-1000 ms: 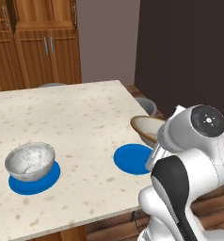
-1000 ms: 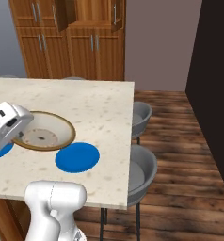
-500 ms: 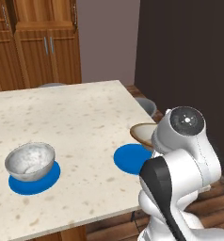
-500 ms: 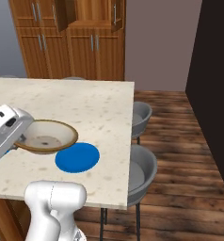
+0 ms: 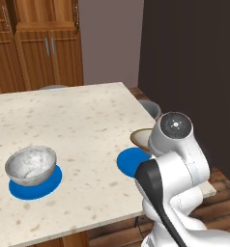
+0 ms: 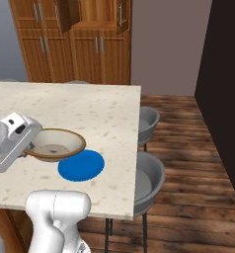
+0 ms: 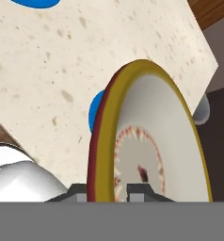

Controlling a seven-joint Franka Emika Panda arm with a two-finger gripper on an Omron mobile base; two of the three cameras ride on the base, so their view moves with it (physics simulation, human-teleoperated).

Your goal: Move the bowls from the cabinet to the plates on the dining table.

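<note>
Item: beige bowl (image 6: 54,145), brown-rimmed, shallow. Held in the air, pinched at its near rim by the claw (image 7: 113,190), one finger inside the rim and one outside.

Position: above the pale speckled worktop (image 6: 95,108), near its right-hand edge.

Key relation: the empty blue plate (image 6: 81,165) lies just beside and below the bowl, on the side toward the worktop's near edge; the bowl overlaps it only partly and sits not yet centred over it.

Also noted: grey-white marbled bowl (image 5: 31,165) already resting on the other blue plate (image 5: 37,182), well apart to the left.
</note>
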